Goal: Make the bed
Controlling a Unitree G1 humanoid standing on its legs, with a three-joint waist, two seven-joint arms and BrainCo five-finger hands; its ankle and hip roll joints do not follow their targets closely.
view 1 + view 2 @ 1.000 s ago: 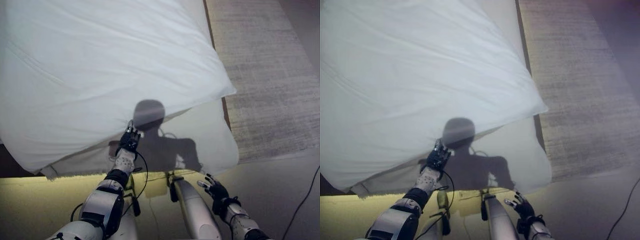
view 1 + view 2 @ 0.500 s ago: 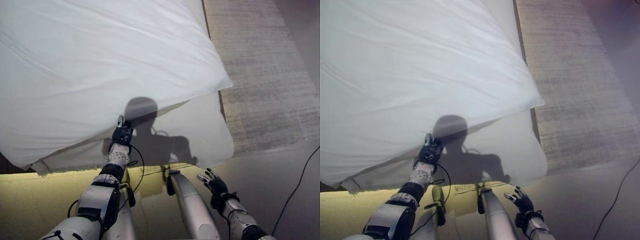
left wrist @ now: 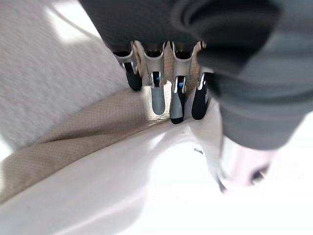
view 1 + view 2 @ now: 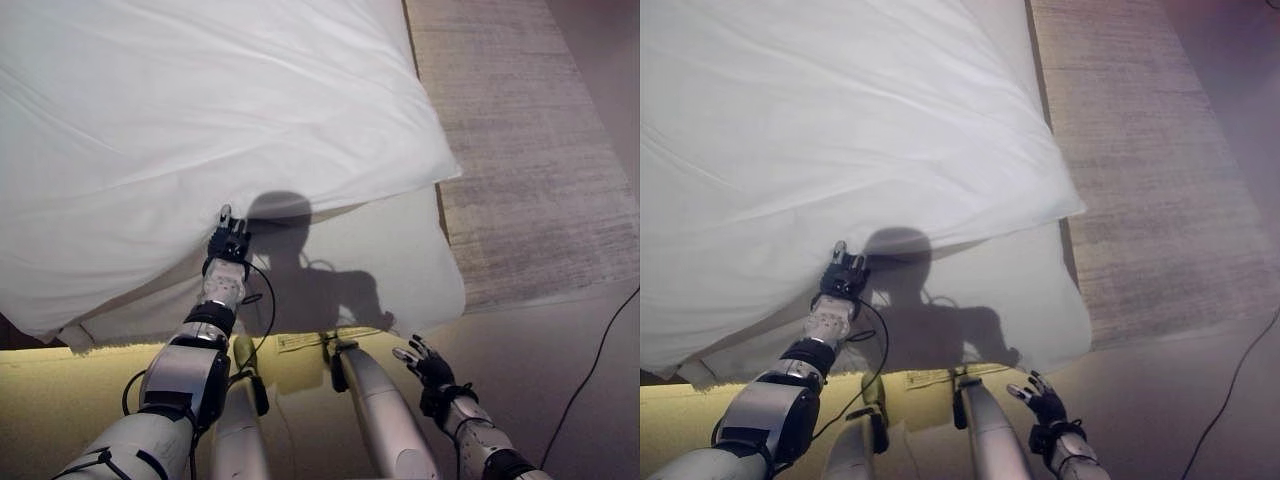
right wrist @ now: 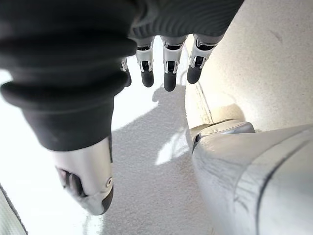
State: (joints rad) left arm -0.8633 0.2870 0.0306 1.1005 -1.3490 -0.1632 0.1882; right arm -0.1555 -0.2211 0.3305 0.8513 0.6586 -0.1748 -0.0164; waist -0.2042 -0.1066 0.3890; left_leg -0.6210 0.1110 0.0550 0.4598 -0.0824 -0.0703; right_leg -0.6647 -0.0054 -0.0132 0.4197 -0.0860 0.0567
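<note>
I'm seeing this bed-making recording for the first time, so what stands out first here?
A big white duvet covers most of the bed, its near edge lying askew and leaving the lighter sheet bare at the near right corner. The left hand reaches to that duvet edge, fingers straight. The right hand hangs open off the bed, above the floor, beside a grey rug.

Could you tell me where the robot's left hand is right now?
The left hand is at the white duvet's near edge, left of centre in the eye views, where it overlaps the mattress.
</note>
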